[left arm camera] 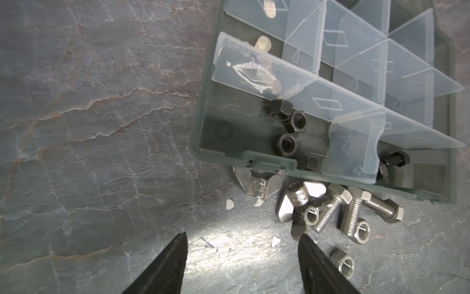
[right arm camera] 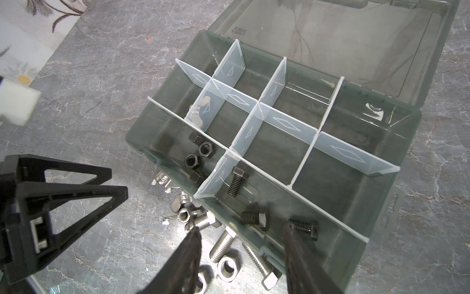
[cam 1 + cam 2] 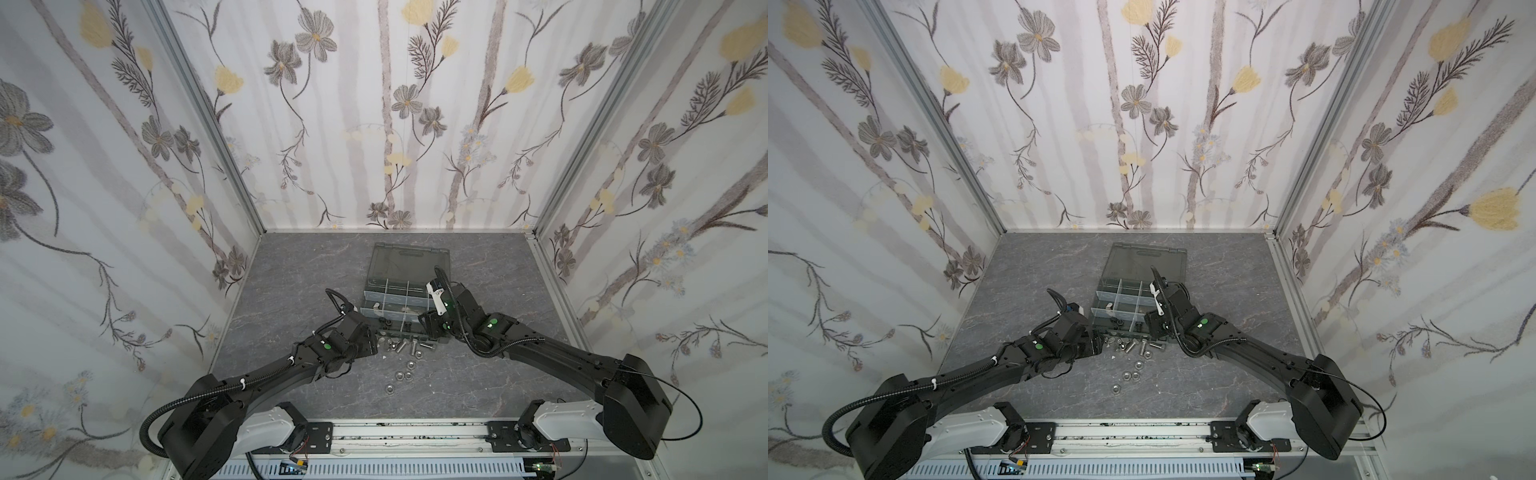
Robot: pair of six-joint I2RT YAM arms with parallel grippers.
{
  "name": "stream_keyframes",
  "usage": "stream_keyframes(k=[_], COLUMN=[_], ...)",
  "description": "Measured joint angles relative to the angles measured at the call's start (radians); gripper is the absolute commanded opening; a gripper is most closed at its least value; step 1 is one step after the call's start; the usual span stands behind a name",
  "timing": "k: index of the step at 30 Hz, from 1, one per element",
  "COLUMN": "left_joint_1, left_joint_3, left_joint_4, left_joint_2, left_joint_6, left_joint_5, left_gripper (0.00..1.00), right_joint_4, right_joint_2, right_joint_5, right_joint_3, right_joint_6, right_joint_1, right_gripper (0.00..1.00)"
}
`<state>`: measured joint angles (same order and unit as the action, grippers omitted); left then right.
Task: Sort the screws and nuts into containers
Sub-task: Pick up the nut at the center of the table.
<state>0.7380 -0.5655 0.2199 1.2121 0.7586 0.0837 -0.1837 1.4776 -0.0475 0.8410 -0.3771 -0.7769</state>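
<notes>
**Both claws empty at the hardware pile**

The left claw stands wide apart with nothing between its tips. It hovers low over bare bench, just beside the loose pile. The right claw is parted and also empty. It hangs above the near wall of the organiser case, over the front compartment that holds three black screws. The corner compartment beside it, at the case's near-left corner, holds four black nuts.

Around mid-bench, silver screws, silver nuts and wing nuts lie tumbled against the case's near wall. A few stray nuts trail toward the bench's near edge.

These pieces look rigid, dense for their size and slick. The screws will likely roll on their shafts, so a pinch across the shaft near the head seems safest. The nuts are best taken on two opposite flats. Pieces touching in the pile may drag each other.

Both arms reach in from the bench's near corners with forearms low and wrists pitched down.
</notes>
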Motion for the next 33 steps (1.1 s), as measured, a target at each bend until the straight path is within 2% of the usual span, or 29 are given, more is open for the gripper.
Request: stream_keyframes(k=[14,26,33], left_joint_1=[0.020,0.040,0.041], left_joint_3=[-0.098,-0.125,-0.196], left_joint_4=[-0.045,-0.048,-0.023], left_joint_2=[0.201,0.295,0.369], left_joint_6=[0.084,0.158,0.161], left_joint_5=[0.031,0.062,0.100], left_gripper=[0.74,0.73,0.73], right_joint_4=[0.000,0.002,0.012], right_joint_2=[-0.011,-0.029,-0.040], right_joint_5=[0.000,0.000,0.001], right_joint_3=[-0.019,-0.047,-0.075], right_joint_6=[0.000,0.000,0.005], right_joint_1=[0.000,0.002,0.005], right_gripper=[0.53,0.53,0.53])
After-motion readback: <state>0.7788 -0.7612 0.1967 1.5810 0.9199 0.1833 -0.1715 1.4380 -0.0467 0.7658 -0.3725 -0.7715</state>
